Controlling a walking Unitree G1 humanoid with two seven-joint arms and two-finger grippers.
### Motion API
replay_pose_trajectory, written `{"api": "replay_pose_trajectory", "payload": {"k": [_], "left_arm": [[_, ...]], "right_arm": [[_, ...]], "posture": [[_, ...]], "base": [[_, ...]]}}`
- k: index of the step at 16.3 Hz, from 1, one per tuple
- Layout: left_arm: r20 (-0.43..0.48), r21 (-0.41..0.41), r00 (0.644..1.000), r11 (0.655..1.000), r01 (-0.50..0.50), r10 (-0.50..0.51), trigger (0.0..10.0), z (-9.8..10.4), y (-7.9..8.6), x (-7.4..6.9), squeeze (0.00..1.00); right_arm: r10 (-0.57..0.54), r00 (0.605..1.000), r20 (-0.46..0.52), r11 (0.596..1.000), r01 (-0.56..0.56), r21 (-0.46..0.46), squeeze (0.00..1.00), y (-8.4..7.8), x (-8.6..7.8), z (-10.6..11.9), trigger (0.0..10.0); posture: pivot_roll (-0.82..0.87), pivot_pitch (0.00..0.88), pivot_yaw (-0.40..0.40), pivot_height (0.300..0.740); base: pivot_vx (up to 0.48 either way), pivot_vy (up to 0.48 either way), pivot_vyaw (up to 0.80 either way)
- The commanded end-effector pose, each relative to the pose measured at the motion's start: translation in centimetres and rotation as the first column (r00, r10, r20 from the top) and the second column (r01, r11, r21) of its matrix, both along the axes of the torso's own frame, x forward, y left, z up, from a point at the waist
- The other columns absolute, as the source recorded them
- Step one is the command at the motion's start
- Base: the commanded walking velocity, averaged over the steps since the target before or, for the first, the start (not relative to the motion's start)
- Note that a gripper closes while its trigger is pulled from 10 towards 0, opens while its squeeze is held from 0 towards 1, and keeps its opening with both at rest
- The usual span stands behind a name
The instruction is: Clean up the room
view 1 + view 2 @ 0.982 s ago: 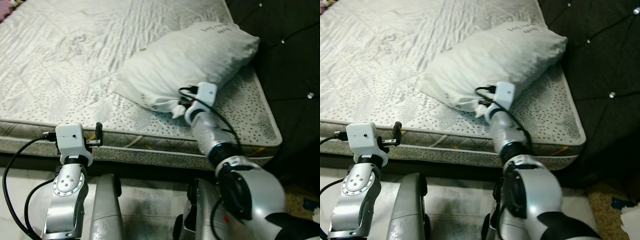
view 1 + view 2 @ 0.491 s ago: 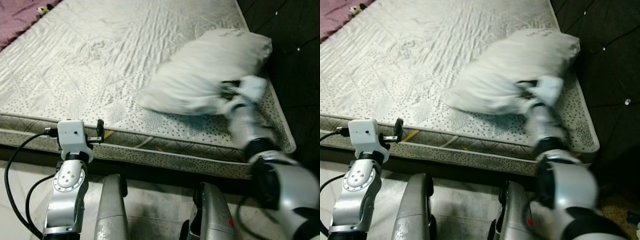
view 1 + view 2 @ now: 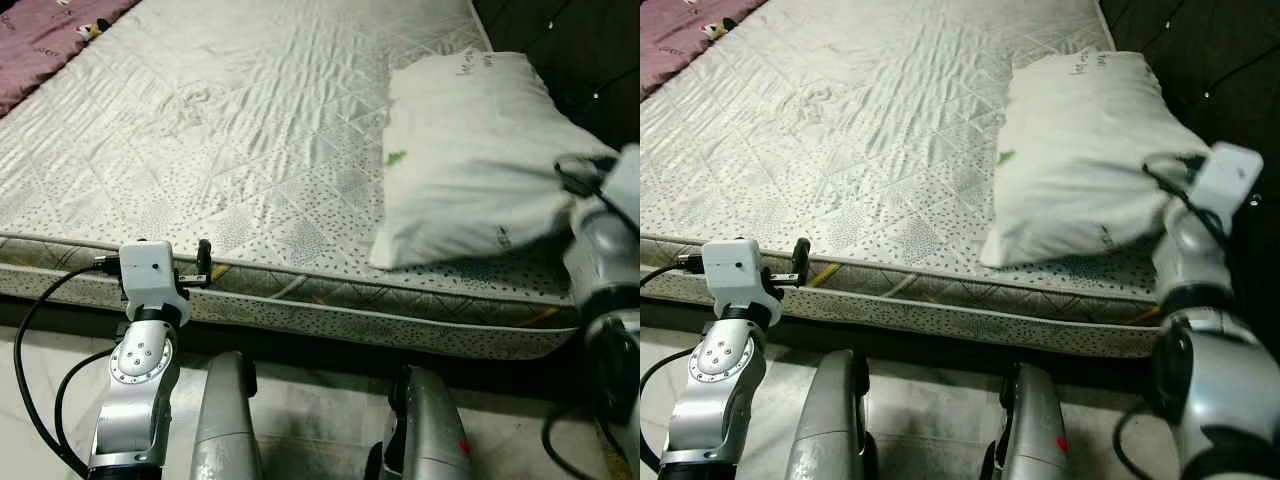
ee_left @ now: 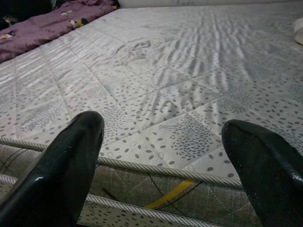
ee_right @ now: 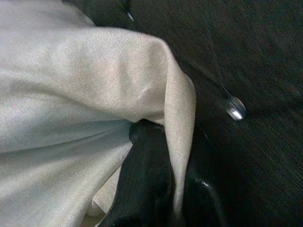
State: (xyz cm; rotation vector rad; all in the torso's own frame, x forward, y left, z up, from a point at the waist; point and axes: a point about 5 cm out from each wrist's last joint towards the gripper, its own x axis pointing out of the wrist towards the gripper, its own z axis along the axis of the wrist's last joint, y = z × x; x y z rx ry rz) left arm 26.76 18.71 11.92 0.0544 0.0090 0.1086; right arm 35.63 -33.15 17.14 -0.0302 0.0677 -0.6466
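Observation:
A white pillow [image 3: 470,150] lies on the right side of the quilted mattress [image 3: 230,130], its long side along the dark tufted headboard [image 3: 590,50]. My right gripper [image 5: 175,189] is shut on the pillow's corner [image 5: 175,94] at the right edge, a fold of white cloth pinched between the black fingers [image 5: 147,184]. My left gripper [image 4: 161,156] is open and hangs just in front of the mattress's front edge, with nothing between its fingers [image 4: 61,170]. The left arm [image 3: 140,350] stands at the lower left.
A purple blanket [image 3: 40,40] with printed cartoon figures lies at the mattress's far left. The mattress's piped front edge [image 3: 330,300] runs across below the pillow. My two silver legs [image 3: 230,420] stand on the pale floor in front of the bed.
My right gripper has swung the pillow to the right, turning it from a slanted lie near the middle to one along the headboard. The camera has shifted. The left arm has stayed put.

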Motion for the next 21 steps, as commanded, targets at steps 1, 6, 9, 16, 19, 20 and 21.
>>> {"api": "replay_pose_trajectory", "payload": {"k": [1,6,9,16,19,20,21], "left_arm": [[-0.008,0.007,1.0,1.0,0.003,-0.003,10.0,-0.2,0.1,-0.1,0.0],[-0.016,0.008,1.0,1.0,0.01,-0.01,10.0,-0.4,0.1,-0.1,0.0],[-0.017,0.004,1.0,1.0,0.01,-0.01,10.0,-0.5,0.0,-0.2,0.0],[-0.019,0.001,1.0,1.0,0.009,-0.009,10.0,-0.6,-0.1,-0.2,0.0],[-0.019,0.001,1.0,1.0,0.008,-0.008,10.0,-0.6,-0.2,0.0,0.0],[-0.017,0.001,1.0,1.0,0.006,-0.006,10.0,-0.5,-0.2,0.0,0.0],[-0.016,0.003,1.0,1.0,0.002,-0.002,10.0,-0.5,0.0,0.0,0.0]], "right_arm": [[-0.07,0.991,0.114,0.993,0.08,-0.085,0.0,-1.9,-0.6,3.0,0.0],[-0.023,0.998,0.053,0.988,0.031,-0.154,0.0,-0.7,-3.3,-1.5,0.0],[0.177,0.983,0.037,0.967,-0.167,-0.192,0.0,5.6,-5.5,-3.6,0.0],[0.43,0.902,-0.033,0.898,-0.431,-0.086,0.0,13.3,-8.1,-5.7,0.0],[0.408,0.912,-0.032,0.911,-0.409,-0.049,0.0,10.9,-4.3,-4.2,0.0],[0.394,0.919,-0.026,0.915,-0.395,-0.078,0.0,8.9,-2.3,-2.4,0.0],[0.373,0.927,-0.031,0.922,-0.374,-0.095,0.0,7.4,-1.2,-1.3,0.0]], "posture": [[0.13,0.042,-0.004,0.541],[0.11,0.051,-0.003,0.541],[0.1,0.052,-0.005,0.541],[0.1,0.056,-0.009,0.541],[0.1,0.051,-0.008,0.541],[0.11,0.046,-0.01,0.541],[0.11,0.045,-0.01,0.541]], "base": [[0.0,0.0,0.0],[0.0,0.0,0.0],[0.0,0.0,0.0],[0.0,0.0,0.0],[0.0,0.0,0.0],[0.0,0.0,0.0],[0.0,0.0,0.0]]}}
